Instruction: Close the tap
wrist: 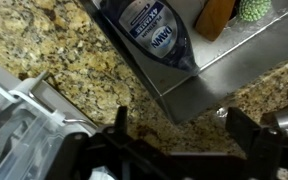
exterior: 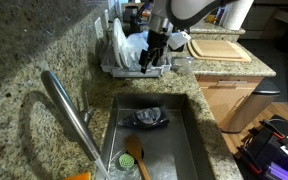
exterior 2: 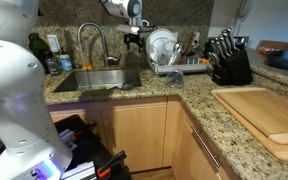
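Note:
The tap is a brushed-steel faucet with a tall curved spout. It stands behind the sink in the second exterior view and to the left of it in the first. Its lever handle is visible beside the spout's base. My gripper [exterior: 156,62] [exterior 2: 134,38] hangs above the granite counter between the sink's corner and the dish rack, apart from the tap. In the wrist view the gripper [wrist: 184,135] is open and empty, with both dark fingers over the speckled counter at the sink's corner [wrist: 174,105].
The steel sink [exterior: 179,150] [exterior 2: 84,82] holds a dark blue bottle of dish soap [exterior: 146,118] [wrist: 154,30] and a dish brush [exterior: 134,153]. A dish rack with plates [exterior: 124,50] [exterior 2: 172,62] stands beside the gripper. A knife block [exterior 2: 229,60] and cutting boards [exterior 2: 269,115] [exterior: 219,48] are further along.

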Robot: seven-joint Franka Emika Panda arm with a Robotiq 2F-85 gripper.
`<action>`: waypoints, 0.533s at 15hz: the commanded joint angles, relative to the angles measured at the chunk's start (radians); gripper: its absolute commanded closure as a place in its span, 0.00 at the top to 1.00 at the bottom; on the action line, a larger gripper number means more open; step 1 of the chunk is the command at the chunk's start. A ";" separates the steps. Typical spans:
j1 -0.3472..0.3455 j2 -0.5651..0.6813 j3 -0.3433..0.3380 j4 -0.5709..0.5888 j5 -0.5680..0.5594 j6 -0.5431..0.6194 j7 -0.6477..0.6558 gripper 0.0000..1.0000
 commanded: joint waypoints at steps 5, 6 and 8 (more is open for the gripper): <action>0.047 0.387 0.089 0.442 0.034 -0.046 -0.324 1.00; 0.058 0.422 0.090 0.495 0.023 -0.076 -0.347 1.00; 0.055 0.361 0.077 0.382 0.016 -0.010 -0.285 1.00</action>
